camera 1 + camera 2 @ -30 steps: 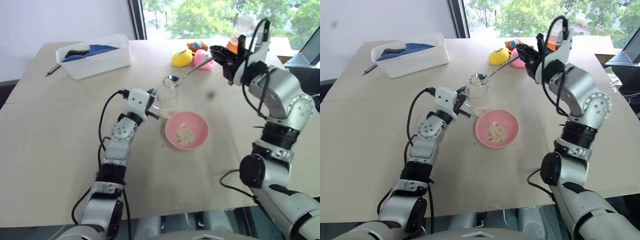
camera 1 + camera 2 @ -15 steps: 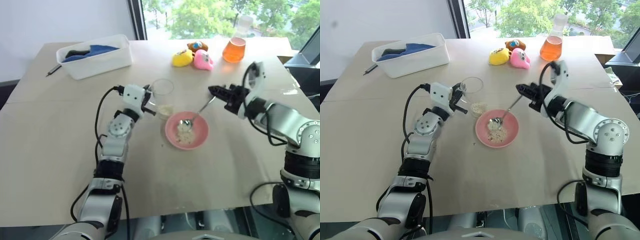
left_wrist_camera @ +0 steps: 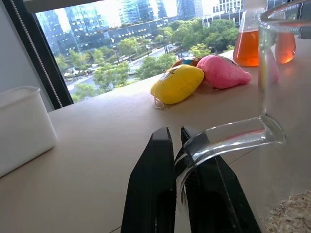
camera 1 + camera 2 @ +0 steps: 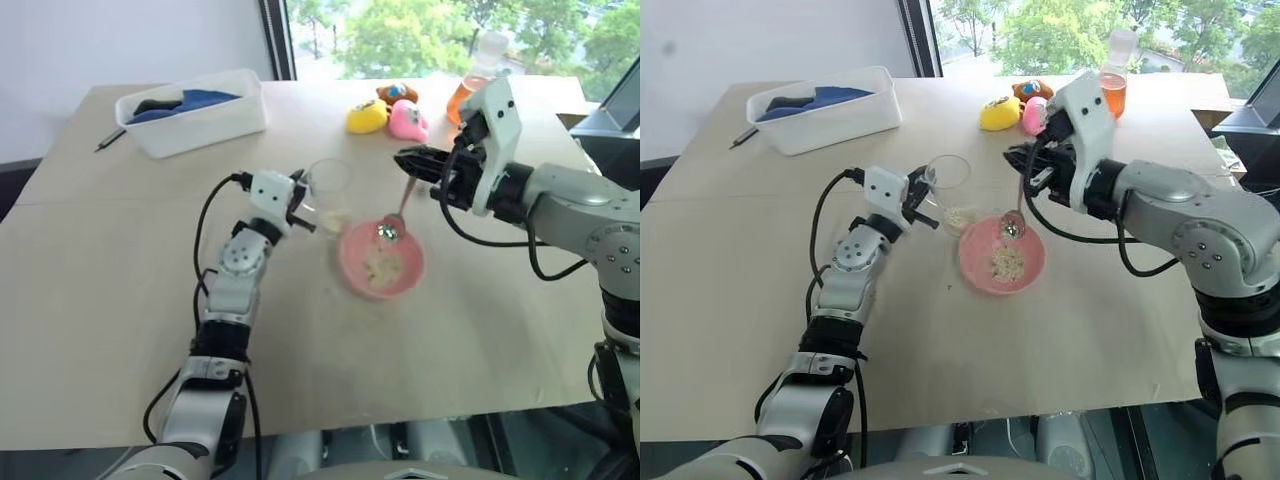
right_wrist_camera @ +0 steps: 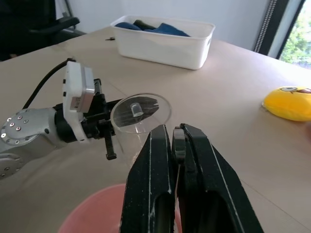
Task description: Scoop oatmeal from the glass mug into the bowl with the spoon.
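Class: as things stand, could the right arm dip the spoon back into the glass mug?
Probably yes: the glass mug stands open-topped beside the bowl, steadied by the left claw, nothing between.

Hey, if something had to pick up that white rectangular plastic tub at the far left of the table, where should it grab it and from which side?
Best bet is the white rectangular plastic tub's top rim on the near long wall, coming from above. The tub is open, its walls are thin and upright, and dark blue cloth inside leaves little room elsewhere.
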Controlling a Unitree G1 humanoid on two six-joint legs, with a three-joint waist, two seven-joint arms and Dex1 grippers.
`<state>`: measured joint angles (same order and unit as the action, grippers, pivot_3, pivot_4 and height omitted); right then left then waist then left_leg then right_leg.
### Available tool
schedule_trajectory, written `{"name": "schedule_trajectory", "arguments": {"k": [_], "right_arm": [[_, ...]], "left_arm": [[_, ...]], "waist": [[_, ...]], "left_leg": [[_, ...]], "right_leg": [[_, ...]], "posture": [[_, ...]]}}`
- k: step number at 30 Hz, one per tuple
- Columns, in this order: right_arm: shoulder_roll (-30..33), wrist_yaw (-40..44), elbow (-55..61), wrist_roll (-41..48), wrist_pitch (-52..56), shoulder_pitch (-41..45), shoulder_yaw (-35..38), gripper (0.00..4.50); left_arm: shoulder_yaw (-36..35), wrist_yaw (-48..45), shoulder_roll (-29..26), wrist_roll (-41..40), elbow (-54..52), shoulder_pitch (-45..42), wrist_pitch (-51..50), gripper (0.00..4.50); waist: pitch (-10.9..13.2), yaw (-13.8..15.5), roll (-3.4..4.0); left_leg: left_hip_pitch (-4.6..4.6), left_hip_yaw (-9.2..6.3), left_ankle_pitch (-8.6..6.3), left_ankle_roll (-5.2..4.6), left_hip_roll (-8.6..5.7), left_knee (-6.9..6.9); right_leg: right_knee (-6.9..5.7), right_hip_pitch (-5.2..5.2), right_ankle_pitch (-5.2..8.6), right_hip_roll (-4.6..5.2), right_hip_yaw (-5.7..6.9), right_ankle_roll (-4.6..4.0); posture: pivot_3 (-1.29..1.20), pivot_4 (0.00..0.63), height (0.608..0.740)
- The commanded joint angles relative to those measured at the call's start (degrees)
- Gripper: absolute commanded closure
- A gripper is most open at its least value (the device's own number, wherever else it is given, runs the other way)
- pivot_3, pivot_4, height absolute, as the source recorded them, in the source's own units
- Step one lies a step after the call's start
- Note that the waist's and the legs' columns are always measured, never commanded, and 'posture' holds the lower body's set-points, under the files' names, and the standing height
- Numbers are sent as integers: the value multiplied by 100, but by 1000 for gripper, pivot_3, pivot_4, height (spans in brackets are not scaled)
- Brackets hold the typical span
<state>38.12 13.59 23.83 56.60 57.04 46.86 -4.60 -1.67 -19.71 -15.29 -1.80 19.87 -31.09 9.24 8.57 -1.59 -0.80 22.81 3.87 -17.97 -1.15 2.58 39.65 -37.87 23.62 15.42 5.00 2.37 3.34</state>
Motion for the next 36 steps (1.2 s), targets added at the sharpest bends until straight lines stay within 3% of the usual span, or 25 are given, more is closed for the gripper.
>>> {"name": "schedule_trajectory", "arguments": {"k": [1, 7, 14, 20, 24, 30, 36], "right_arm": [[-25, 176, 208, -118, 61, 139, 102, 4500], [-79, 190, 320, -103, 310, 59, 286, 4500], [-1085, -1424, -1096, 1400, 777, 688, 1876, 4500], [-1902, -2388, -2154, 2104, 568, 1778, 2271, 4500], [-2191, -2363, -2475, 1777, 429, 1978, 2057, 4500], [-2430, -2176, -2649, 788, 267, 1412, 1516, 4500], [-2537, -1378, -2429, -165, -86, 1316, 830, 4500]], "left_arm": [[-22, 2, -1, -31, -106, -3, 205, 4297], [-20, 41, 2, -3, -139, 84, 189, 4297], [34, 10, 26, 45, -167, 112, 175, 4297], [37, 12, 71, 47, -106, 73, 159, 4297], [28, -60, 79, -19, -169, 91, 158, 4297], [-10, -55, 62, -36, -338, 131, 64, 4297], [-10, -47, -67, 59, -530, 118, -190, 4297]], "waist": [[0, 16, 0], [0, 77, 0], [0, 82, 0], [0, 62, 2], [0, 76, 1], [0, 61, 2], [1, -27, 2]], "left_leg": [[0, 0, 0, 0, 0, 0], [0, 0, 0, 0, 0, 1], [3, 0, 0, 0, 1, 25], [1, -1, 0, 1, 11, 32], [6, 2, 0, 0, 7, 33], [8, 0, 0, 0, 6, 32], [8, -1, 0, 0, 7, 32]], "right_leg": [[0, 0, 0, 0, 0, 0], [0, 0, 0, 0, 1, 0], [-14, -2, 0, 0, 2, 0], [-22, -2, 0, -9, 2, 0], [-19, -2, 0, -5, 2, 0], [-17, -2, 0, -4, 3, 0], [-17, 1, 0, -6, 3, 0]], "posture": [[0, 150, 740], [0, 150, 740], [0, 150, 740], [0, 150, 740], [0, 150, 740], [0, 150, 740], [0, 150, 740]]}}
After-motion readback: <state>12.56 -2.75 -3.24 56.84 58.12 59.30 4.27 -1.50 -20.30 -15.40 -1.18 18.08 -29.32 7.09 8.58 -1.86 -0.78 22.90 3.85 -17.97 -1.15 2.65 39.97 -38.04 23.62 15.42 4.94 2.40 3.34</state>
